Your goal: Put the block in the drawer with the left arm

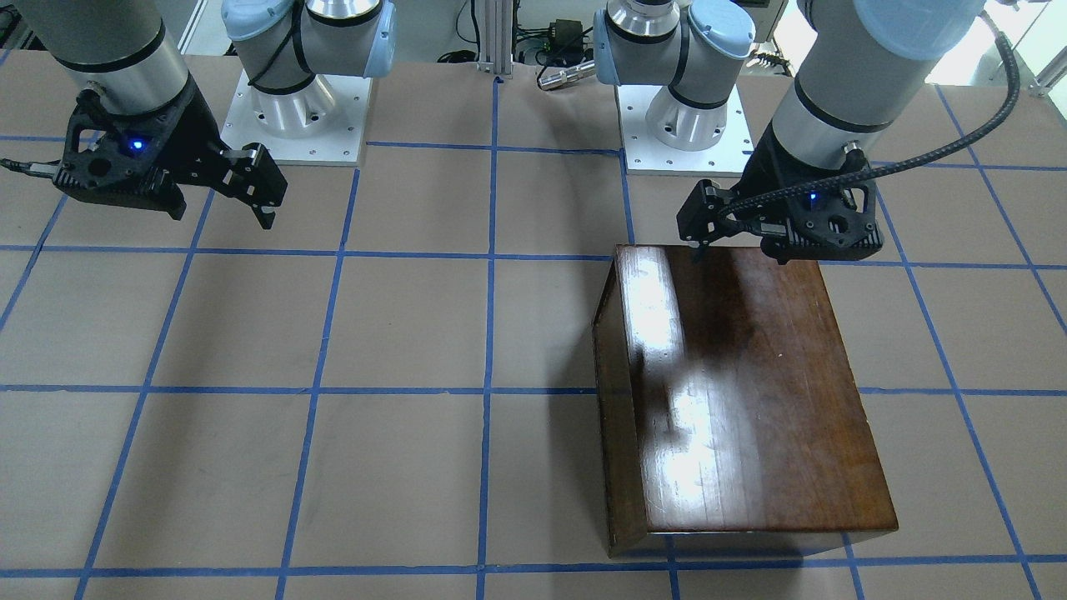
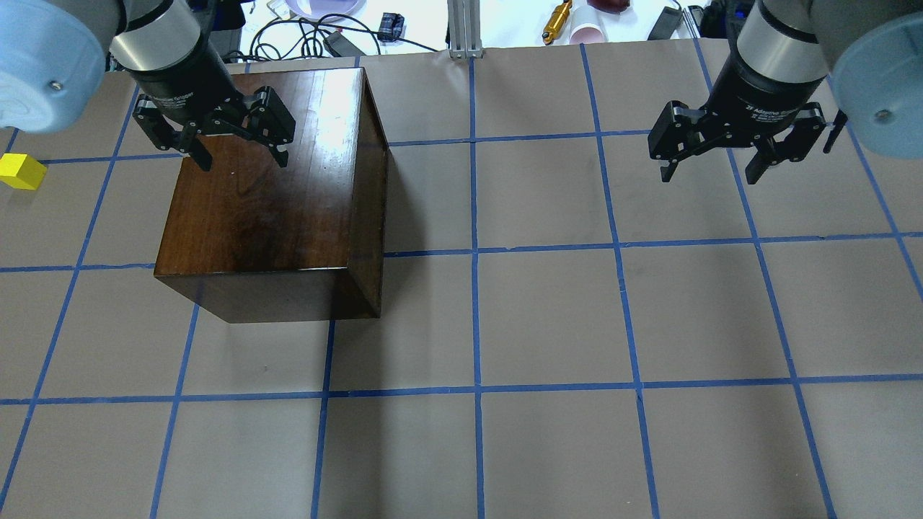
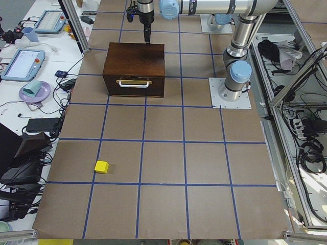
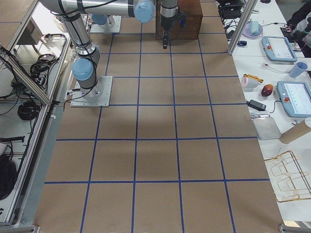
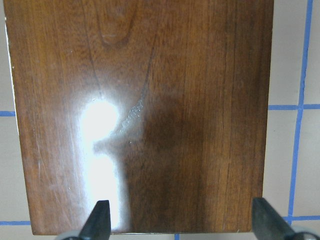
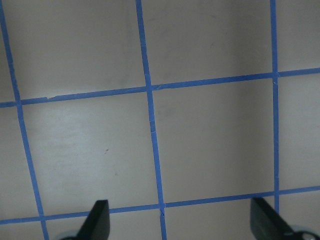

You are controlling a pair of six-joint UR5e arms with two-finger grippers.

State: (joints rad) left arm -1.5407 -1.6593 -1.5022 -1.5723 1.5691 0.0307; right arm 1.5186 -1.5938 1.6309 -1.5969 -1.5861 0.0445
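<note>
The left arm [image 2: 166, 50] holds its pincer [image 2: 244, 155] over the far part of the glossy top of the cabinet [image 2: 267, 209]. Its jaws are spread wide and hold nothing, and in the left wrist view only bare wood shows between the tips. It looks apart from the wood, hovering rather than resting on it.

The drawer [image 3: 134, 87] is shut flush in the cabinet, and its metal handle [image 3: 134, 81] faces the left end of the desk [image 2: 548, 317]. The yellow block [image 2: 21, 171] lies on the desk on that same side, well apart from the cabinet and untouched.

By this layout nothing of the task is done. The drawer probably has to be pulled out by its handle before the block can go in. From above the top, the pincer can drop to either.

The right pincer [image 2: 710, 169] hangs wide open and empty over bare desk far to the right, likely parked to leave the left arm room.
</note>
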